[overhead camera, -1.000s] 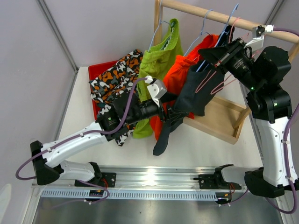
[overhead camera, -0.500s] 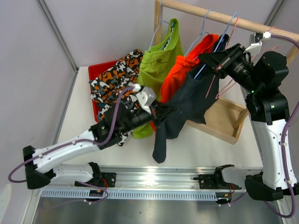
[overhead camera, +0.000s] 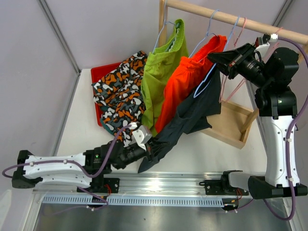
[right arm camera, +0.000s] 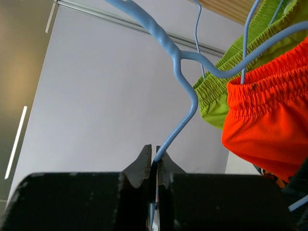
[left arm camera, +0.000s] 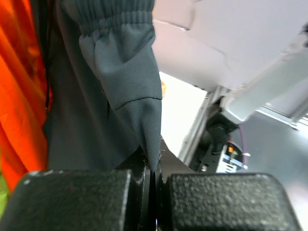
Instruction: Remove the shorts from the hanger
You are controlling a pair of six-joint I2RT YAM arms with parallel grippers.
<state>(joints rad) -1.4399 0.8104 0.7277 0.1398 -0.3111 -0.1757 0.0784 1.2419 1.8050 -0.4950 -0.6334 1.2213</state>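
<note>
The dark navy shorts (overhead camera: 192,113) hang from a blue hanger (overhead camera: 206,79) and stretch down toward the near left. My left gripper (overhead camera: 153,147) is shut on their lower hem; in the left wrist view the navy cloth (left arm camera: 113,91) runs down into the closed left gripper (left arm camera: 154,168). My right gripper (overhead camera: 215,58) is shut on the blue hanger (right arm camera: 185,91), whose wire is pinched in the right gripper (right arm camera: 154,161). Bright orange shorts (overhead camera: 185,79) and lime green shorts (overhead camera: 161,72) hang on hangers from the wooden rail (overhead camera: 226,18).
Camouflage shorts (overhead camera: 118,91) lie over a red bin (overhead camera: 99,76) at the back left. The rack's wooden base frame (overhead camera: 233,126) sits at the right. A pink hanger (overhead camera: 234,86) dangles beside my right arm. An aluminium rail (overhead camera: 168,185) runs along the near edge.
My left gripper closed on the navy shorts' hem and pulled it down toward the near left, stretching the shorts. The right gripper kept holding the blue hanger almost in place.
</note>
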